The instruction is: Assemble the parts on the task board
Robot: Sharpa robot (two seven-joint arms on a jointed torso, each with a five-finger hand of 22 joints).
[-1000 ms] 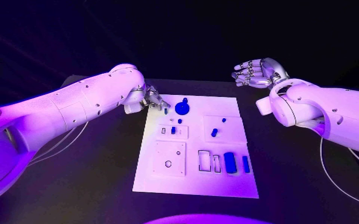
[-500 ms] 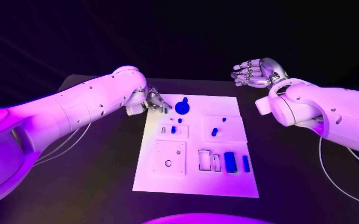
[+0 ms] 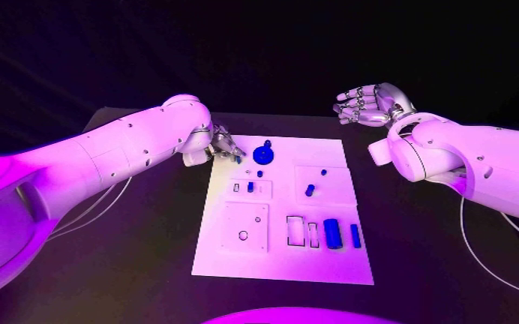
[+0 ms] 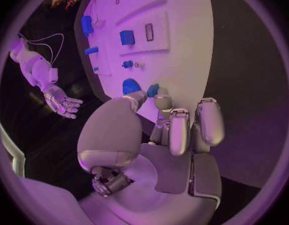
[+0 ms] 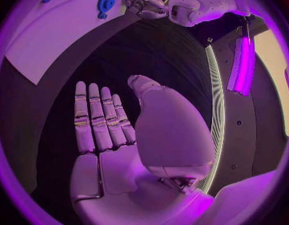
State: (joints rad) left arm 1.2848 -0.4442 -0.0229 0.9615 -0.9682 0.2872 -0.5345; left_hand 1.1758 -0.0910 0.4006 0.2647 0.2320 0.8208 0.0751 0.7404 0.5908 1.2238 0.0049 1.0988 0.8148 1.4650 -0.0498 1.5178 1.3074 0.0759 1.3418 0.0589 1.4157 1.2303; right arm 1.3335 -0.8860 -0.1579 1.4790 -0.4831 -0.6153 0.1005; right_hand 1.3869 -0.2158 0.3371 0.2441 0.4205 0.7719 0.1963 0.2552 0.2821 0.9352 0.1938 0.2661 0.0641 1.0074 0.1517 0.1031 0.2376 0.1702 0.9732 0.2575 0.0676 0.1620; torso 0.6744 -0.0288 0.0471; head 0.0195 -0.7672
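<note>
Left hand (image 3: 224,145) nudged slightly, board (image 3: 283,264) unchanged

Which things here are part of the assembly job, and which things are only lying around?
For the job:
task board
small blue part, between the left hand's fingers
blue gear
blue block

Just there:
black table
right hand, open, holding nothing
</note>
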